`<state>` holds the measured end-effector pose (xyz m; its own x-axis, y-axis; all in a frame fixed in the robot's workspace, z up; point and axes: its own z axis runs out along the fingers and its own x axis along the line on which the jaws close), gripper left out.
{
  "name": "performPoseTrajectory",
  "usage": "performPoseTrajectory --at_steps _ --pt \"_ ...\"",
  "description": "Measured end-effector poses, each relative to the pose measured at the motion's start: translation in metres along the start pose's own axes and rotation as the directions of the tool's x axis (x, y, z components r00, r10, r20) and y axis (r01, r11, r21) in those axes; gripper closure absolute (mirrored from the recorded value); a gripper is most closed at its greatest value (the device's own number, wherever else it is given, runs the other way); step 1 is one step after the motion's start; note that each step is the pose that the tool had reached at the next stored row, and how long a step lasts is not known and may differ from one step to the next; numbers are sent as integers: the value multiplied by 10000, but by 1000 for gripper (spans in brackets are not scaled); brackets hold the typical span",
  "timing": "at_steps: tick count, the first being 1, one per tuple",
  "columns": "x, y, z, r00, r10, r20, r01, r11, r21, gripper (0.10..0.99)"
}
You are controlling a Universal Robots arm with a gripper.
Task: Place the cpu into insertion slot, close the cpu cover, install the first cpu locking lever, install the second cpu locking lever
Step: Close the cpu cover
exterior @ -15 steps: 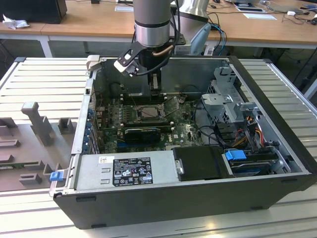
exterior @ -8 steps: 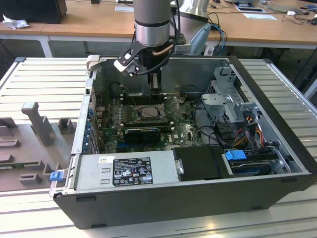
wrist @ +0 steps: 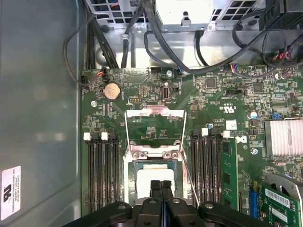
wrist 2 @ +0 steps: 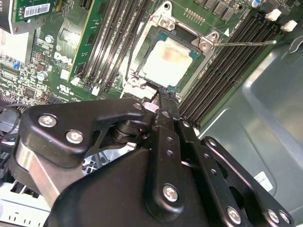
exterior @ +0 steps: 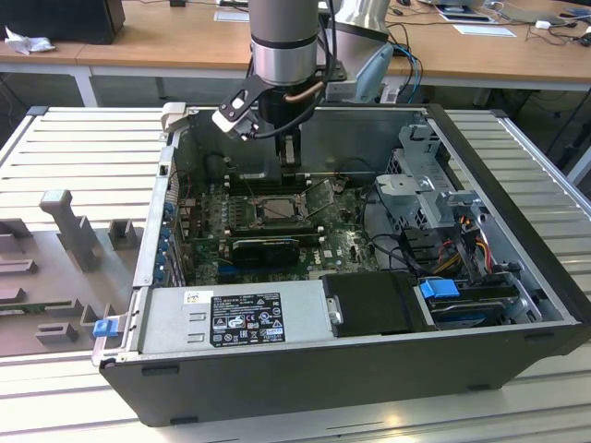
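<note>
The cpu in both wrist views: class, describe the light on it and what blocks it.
First wrist view: the cpu is bleached near white, the dark tool hiding part of it. Second wrist view: its top is pale with a duller centre.

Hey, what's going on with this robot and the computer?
A robot arm is working inside an open computer case. The cpu already sits in its socket, but the cpu cover stands swung open and a locking lever sticks out unlatched. The gripper, shut and holding nothing, hangs at the socket's edge.
</note>
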<state>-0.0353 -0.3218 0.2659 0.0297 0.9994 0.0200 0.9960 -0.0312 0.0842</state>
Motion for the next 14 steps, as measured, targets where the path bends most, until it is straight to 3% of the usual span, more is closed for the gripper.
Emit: performPoseTrajectory --at_steps 10,12,14 --pt "3 13 -105 10000 -2 -5 2 10000 4 980" --pt "4 87 -100 10000 5 0 -5 10000 79 980" --pt "3 100 -99 10000 8 2 -8 10000 80 980"
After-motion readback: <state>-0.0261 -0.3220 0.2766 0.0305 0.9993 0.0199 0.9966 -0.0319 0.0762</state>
